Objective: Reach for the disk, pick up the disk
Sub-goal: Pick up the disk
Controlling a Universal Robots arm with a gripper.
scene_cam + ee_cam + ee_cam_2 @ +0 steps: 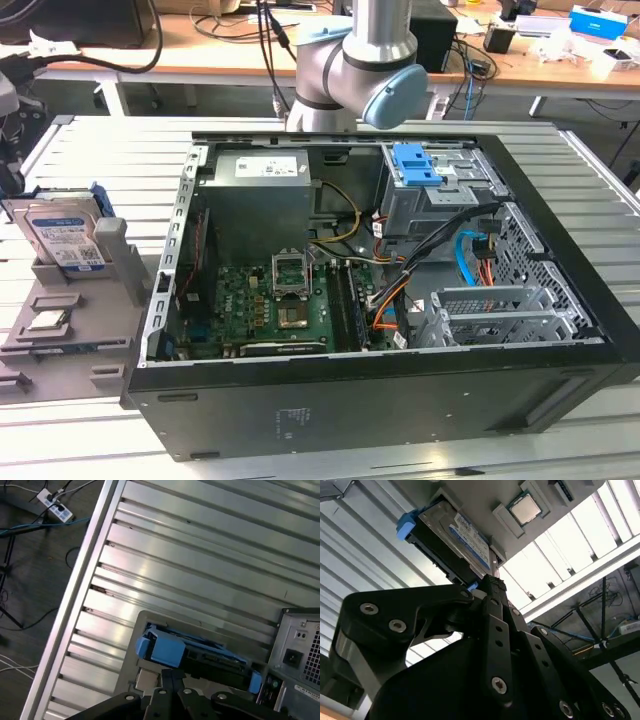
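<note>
The disk stands on edge in a grey holder at the far left of the exterior view, beside the open computer case on the slatted table. That upright seating appears meant to leave its upper part free for a grasp. In the second wrist view the gripper points toward the disk's labelled face, its claw drawn together and empty, seemingly short of contact. The first wrist view looks past the fingertips to the disk's blue bracket.
</note>
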